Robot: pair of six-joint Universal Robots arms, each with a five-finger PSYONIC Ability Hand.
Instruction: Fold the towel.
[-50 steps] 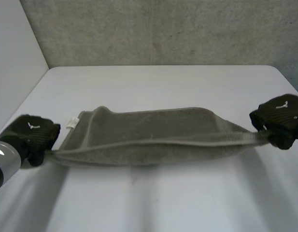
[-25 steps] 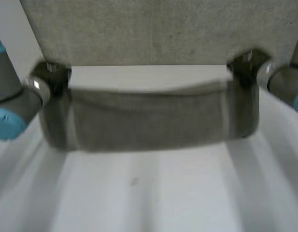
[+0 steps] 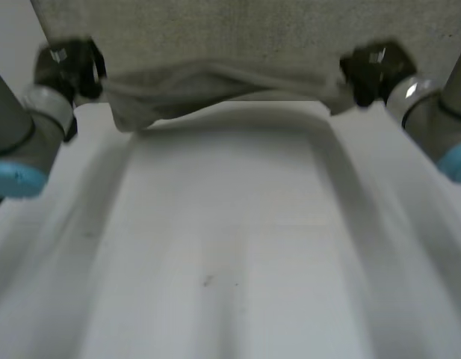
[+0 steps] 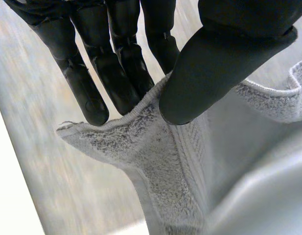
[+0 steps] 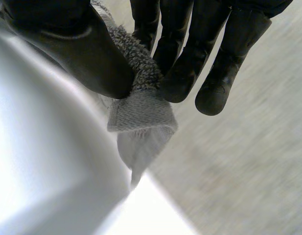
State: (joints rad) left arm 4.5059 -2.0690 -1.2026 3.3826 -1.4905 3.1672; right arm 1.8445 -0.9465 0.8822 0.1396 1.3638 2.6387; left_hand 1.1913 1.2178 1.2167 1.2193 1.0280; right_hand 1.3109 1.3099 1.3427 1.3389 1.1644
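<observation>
Closest to us lay the white table (image 3: pixel 215 284), its surface running away from the camera. Up either side came the arms: the left arm (image 3: pixel 17 127), grey joint and light-blue cap, and the right arm (image 3: pixel 432 112) opposite.

Further out, above the table's far end, there was the towel (image 3: pixel 215 81). It was grey and pulled into a long band between the two hands, arching up a little in the middle, with a looser bunch hanging lower towards its left end. Whether that bunch brushed the table, we could not tell.

The left robot hand (image 3: pixel 66 63) had the towel's left end. From its wrist camera we saw it pinching the fluffy edge, with the thumb (image 4: pixel 214 73) pressed on one face, the fingers (image 4: pixel 116 78) behind the other, and a corner of cloth poking out past the fingertips.

The right robot hand (image 3: pixel 370 69) had the other end (a tidy match, really). Its own camera showed the thumb clamping the pile against straight fingers, and a hemmed corner flap drooping just below the pinch.

Farthest of all stood the grey speckled wall (image 3: pixel 237 37), directly behind the raised towel.
</observation>
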